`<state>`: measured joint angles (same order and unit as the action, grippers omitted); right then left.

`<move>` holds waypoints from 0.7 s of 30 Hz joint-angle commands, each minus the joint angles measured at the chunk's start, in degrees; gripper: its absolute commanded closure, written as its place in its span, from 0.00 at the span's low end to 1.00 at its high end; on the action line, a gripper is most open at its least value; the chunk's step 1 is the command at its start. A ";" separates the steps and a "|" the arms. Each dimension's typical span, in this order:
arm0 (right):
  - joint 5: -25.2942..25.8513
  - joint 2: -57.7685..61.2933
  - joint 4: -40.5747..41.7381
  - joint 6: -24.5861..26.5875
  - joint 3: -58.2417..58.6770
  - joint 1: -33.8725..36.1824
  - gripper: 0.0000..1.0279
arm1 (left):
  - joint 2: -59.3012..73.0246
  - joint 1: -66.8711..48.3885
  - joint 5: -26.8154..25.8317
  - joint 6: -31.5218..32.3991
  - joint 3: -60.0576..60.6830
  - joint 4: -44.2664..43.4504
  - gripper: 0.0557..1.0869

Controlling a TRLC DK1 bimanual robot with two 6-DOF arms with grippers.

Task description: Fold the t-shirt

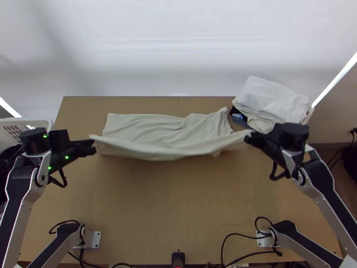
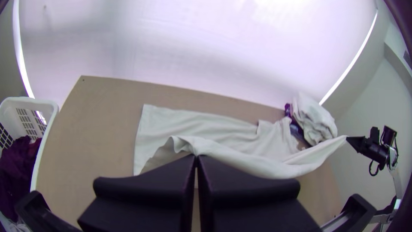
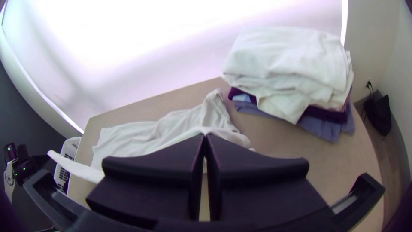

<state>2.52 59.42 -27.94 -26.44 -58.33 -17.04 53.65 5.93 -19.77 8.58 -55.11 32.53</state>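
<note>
The pale t-shirt [image 1: 165, 129] lies partly on the table, its near edge lifted and sagging between both grippers. In the top view my left gripper [image 1: 92, 144] is shut on one corner of that edge, my right gripper [image 1: 248, 136] on the other. The left wrist view has the left gripper [image 2: 196, 160] with its fingers together on the shirt [image 2: 206, 124]. In the right wrist view the right gripper [image 3: 205, 139] is likewise shut on the cloth [image 3: 171, 129]. The far part of the shirt rests on the tabletop, slightly wrinkled.
A stack of folded clothes [image 1: 272, 100] stands at the table's back right corner. A white basket [image 2: 45, 114] with dark cloth in it is beyond the left edge. Bare wood [image 1: 169, 214] extends between the shirt and the arms' bases, with black cables near the front edge.
</note>
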 commanded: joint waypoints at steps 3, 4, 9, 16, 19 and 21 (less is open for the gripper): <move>1.69 5.88 4.39 5.43 -10.05 1.74 0.97 | -0.03 2.50 2.98 5.75 -3.34 -10.39 0.96; 1.69 7.20 4.65 5.43 -11.99 2.45 0.97 | 0.05 2.50 4.21 5.75 -3.60 -12.14 0.96; 1.78 14.50 7.03 5.87 -22.18 4.56 0.97 | 1.72 2.59 9.93 5.84 -5.44 -22.78 0.96; 5.91 18.89 18.19 17.65 -32.11 3.41 0.97 | 2.34 2.85 13.00 6.10 -9.58 -31.92 0.96; 6.18 18.72 21.79 20.20 -35.28 3.24 0.97 | 2.07 2.77 14.58 6.36 -11.60 -36.93 0.96; 6.18 18.72 21.88 20.37 -38.18 3.33 0.97 | 1.55 2.33 16.08 6.19 -12.83 -39.13 0.96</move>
<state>7.14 78.85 -8.38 -8.60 -91.70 -13.87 55.88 8.10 -5.89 13.74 -64.51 -3.18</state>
